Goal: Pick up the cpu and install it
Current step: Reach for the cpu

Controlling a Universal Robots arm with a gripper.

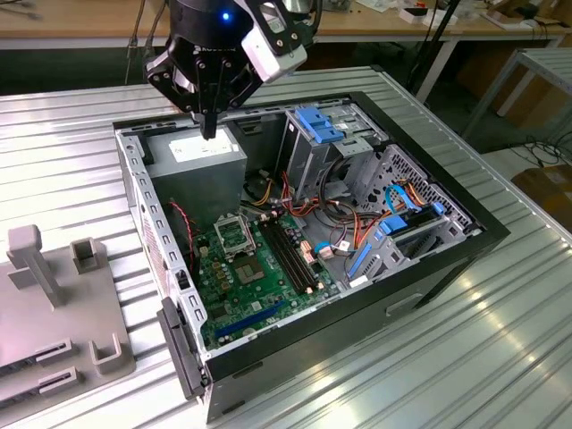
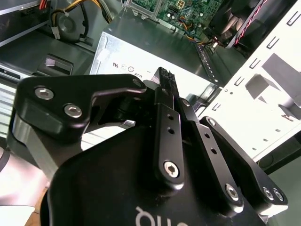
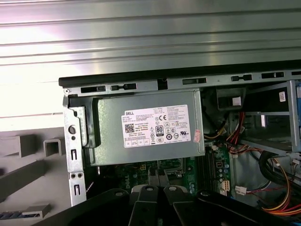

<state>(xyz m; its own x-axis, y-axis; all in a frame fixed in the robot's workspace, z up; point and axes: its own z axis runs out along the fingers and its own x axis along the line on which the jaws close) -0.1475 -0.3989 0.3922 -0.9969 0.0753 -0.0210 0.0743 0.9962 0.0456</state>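
My gripper [image 1: 207,132] hangs above the open computer case [image 1: 483,234], its black fingers pointing down over the grey power-supply box [image 1: 197,168]. The fingers are shut, and nothing shows between them in the second wrist view, where the gripper [image 2: 163,77] ends over the box [image 2: 136,59]. The metal-framed socket [image 1: 234,236] sits on the green motherboard [image 1: 241,286], below and nearer than the fingertips. In the first wrist view the gripper [image 3: 157,176] only seems to be over the socket's edge [image 3: 173,165], just past the power-supply box [image 3: 146,127]. The cpu is out of view.
A grey fixture [image 1: 54,295] with upright posts stands on the ribbed metal table [image 1: 465,357] at the exterior view's left. Inside the case are blue drive brackets [image 1: 322,125], coloured cable bundles [image 1: 340,223] and black memory slots [image 1: 290,255].
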